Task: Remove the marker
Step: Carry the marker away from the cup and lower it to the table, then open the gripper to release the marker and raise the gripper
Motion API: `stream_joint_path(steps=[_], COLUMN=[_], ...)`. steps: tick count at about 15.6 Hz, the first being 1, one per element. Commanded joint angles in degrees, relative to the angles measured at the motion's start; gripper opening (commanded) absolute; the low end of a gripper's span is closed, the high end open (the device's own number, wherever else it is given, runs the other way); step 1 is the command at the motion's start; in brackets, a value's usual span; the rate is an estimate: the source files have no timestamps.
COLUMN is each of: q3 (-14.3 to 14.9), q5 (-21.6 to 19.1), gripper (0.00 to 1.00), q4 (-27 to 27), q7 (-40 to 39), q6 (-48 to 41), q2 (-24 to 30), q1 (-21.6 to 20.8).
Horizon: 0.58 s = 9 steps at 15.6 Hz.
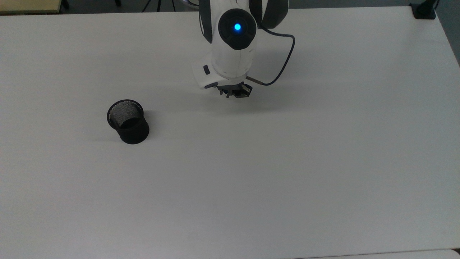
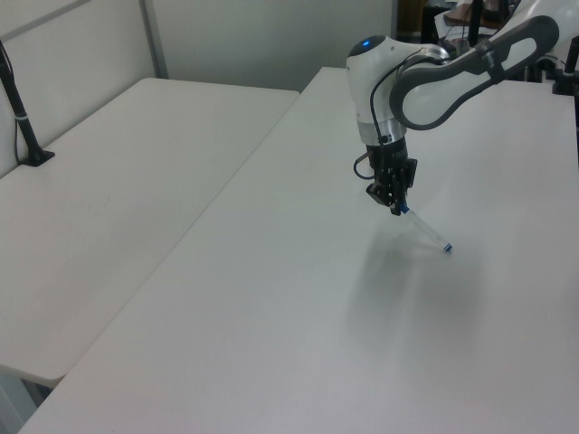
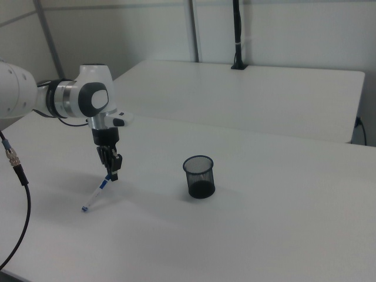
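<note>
The scene is lit evenly and softly from overhead. The white table (image 1: 323, 162) is rendered greyish in the top view, with darker corners. A diffuse shadow is cast beneath the arm (image 2: 425, 77) in the left view, and a faint one beside the mesh cup (image 1: 128, 122). A blue indicator light (image 1: 237, 26) is seen glowing. Slight softness and grain are noted throughout.
</note>
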<state>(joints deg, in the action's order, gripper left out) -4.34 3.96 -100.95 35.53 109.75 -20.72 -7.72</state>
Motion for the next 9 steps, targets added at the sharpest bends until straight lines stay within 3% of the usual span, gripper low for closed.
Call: stream_joint_path(steps=[1, 2, 3, 9], q3=[-0.23, -0.23, -0.23, -0.31], q5=[1.92, 1.92, 2.01, 2.19], gripper=[0.86, 0.98, 1.0, 1.0], q4=[0.32, 0.4, 0.49, 0.49], q7=[2.88, 2.97, 2.88, 2.7], q6=[1.43, 1.43, 1.43, 0.21], q2=[-0.82, -0.73, -0.64, 3.56], q1=[-0.8, -0.8, -0.8, -0.1])
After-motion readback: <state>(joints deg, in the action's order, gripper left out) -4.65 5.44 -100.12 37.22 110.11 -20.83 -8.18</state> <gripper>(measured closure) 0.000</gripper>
